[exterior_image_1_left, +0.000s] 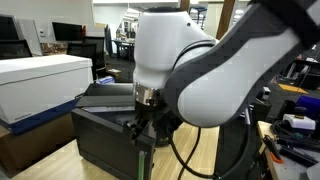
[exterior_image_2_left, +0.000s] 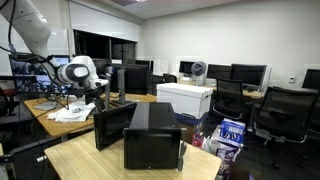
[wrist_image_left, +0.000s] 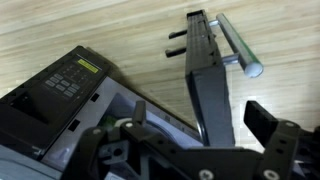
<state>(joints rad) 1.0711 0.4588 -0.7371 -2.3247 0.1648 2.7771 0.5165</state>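
A black microwave stands on a wooden table with its door swung open. In the wrist view the door shows edge-on, with its silver bar handle on the right. My gripper is open and hangs just above the door's upper edge. The edge runs between the two fingertips without either touching it. One black finger is right of the door and the other is over the oven's opening. In an exterior view the gripper is at the microwave's front corner.
A white box sits on a blue bin beside the table. Papers and clutter lie on the desk under the arm. Office chairs, monitors and a bag of items stand around.
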